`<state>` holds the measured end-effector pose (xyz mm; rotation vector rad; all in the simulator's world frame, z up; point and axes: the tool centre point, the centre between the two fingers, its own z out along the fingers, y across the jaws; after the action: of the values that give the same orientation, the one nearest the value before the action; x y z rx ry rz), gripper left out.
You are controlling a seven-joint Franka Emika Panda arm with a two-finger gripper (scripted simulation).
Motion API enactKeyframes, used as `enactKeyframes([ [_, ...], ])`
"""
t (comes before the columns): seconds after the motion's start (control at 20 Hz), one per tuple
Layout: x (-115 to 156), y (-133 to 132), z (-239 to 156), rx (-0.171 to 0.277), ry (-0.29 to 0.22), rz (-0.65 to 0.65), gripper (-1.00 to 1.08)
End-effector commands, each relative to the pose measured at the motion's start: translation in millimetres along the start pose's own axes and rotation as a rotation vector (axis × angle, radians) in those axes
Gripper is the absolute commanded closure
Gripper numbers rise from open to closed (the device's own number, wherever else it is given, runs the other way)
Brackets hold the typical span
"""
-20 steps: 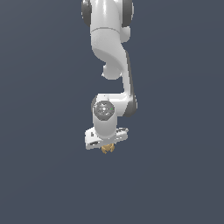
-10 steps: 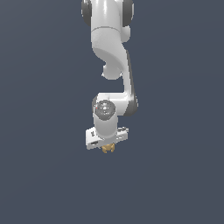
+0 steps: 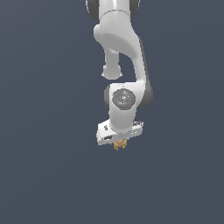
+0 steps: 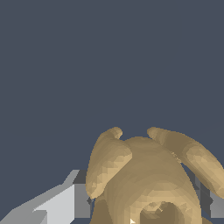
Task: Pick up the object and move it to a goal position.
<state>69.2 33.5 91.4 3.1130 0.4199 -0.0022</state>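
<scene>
Gripper (image 3: 120,144) closed on tan object (image 3: 120,145), which hangs just below the white arm (image 3: 124,52) against plain dark grey; no writing legible anywhere.

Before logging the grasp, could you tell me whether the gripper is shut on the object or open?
Shut on the object: it sits between the fingers of the gripper, and the wrist view shows a finger against it.
</scene>
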Motion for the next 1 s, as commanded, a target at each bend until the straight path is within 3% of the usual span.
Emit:
enactKeyframes([
  [0.0, 6, -23, -21, 0.0, 0.001, -0.001, 1.08],
  [0.65, 42, -135, -124, -0.001, 0.001, -0.001, 1.08],
  [0.95, 55, -172, -158, 0.0, 0.001, -0.001, 1.08],
])
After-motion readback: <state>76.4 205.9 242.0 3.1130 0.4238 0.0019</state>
